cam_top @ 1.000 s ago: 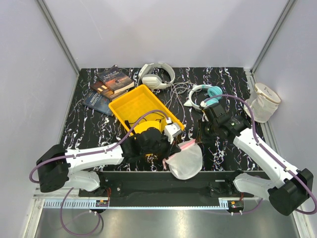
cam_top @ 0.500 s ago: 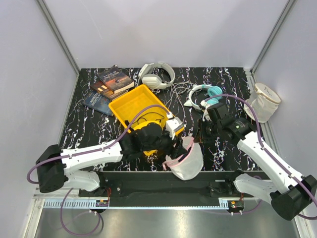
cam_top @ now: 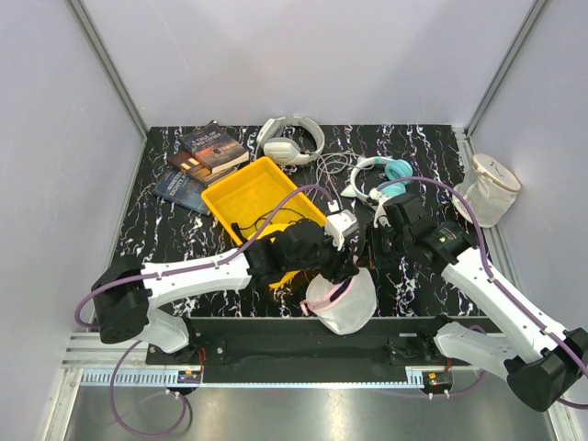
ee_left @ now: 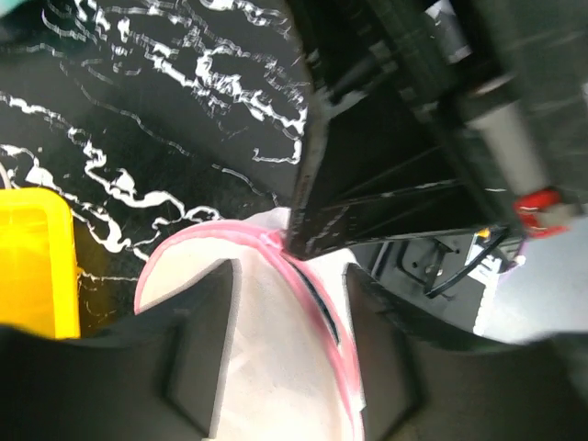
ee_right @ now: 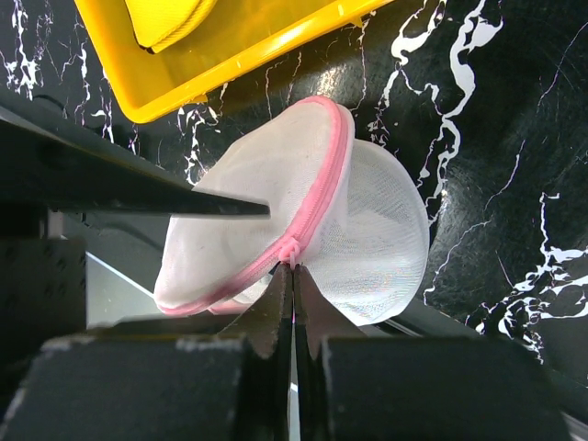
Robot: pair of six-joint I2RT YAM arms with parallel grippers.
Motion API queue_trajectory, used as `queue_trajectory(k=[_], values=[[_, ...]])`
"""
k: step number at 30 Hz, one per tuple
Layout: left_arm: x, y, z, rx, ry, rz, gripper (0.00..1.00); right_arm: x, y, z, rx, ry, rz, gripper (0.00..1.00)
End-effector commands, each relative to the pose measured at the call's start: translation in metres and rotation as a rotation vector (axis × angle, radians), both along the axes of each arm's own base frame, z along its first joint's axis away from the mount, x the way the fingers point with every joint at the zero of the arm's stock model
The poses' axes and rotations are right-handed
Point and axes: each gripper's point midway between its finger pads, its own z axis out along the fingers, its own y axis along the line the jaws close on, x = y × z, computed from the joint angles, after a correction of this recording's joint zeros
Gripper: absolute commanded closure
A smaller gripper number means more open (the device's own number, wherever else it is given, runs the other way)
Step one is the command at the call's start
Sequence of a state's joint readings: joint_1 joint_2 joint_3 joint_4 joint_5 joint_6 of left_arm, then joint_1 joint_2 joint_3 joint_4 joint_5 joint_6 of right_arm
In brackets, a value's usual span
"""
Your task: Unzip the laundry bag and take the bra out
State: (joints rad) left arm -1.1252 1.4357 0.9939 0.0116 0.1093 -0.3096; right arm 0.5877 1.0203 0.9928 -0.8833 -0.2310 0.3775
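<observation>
The laundry bag [cam_top: 347, 301], white mesh with a pink rim and zipper, sits at the table's front edge, tilted up on its side. My left gripper [cam_top: 342, 266] reaches over it, and its fingers straddle the bag's rim in the left wrist view. My right gripper [cam_top: 369, 257] is shut on the pink zipper pull [ee_right: 291, 250] at the bag's rim [ee_right: 317, 197]. A short dark slit shows along the zipper [ee_left: 317, 299]. The navy bra is hidden.
A yellow tray [cam_top: 241, 193] stands just behind the bag and holds a yellow bra [ee_right: 165, 18]. Books [cam_top: 204, 156], white headphones [cam_top: 289, 140] and teal headphones [cam_top: 386, 175] lie further back. A cream mesh bag [cam_top: 491, 188] stands at the right edge.
My left gripper has moved right, onto the bag. The bag has tipped up with its pink rim raised. My right gripper has stayed shut on the rim.
</observation>
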Motion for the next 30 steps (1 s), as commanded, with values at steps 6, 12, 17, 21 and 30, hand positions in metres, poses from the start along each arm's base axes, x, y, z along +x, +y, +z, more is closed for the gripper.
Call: queue_trajectory(k=[6, 12, 17, 21, 30], values=[[0.004, -0.007, 0.008, -0.026, -0.005, 0.016, 0.97, 0.01, 0.002, 0.017, 0.012, -0.073, -0.015, 1.0], [0.001, -0.003, 0.002, -0.016, -0.005, 0.01, 1.0, 0.016, -0.004, 0.01, -0.028, -0.069, -0.058, 1.0], [-0.005, 0.0, 0.0, -0.021, -0.01, -0.025, 1.0, 0.019, -0.011, 0.001, -0.07, -0.063, -0.09, 1.0], [-0.012, 0.004, -0.002, -0.027, -0.022, -0.064, 1.0, 0.024, -0.015, -0.009, -0.116, -0.053, -0.104, 1.0], [-0.031, 0.027, -0.011, -0.027, -0.037, -0.124, 1.0, 0.03, -0.019, -0.018, -0.159, -0.043, -0.113, 1.0]])
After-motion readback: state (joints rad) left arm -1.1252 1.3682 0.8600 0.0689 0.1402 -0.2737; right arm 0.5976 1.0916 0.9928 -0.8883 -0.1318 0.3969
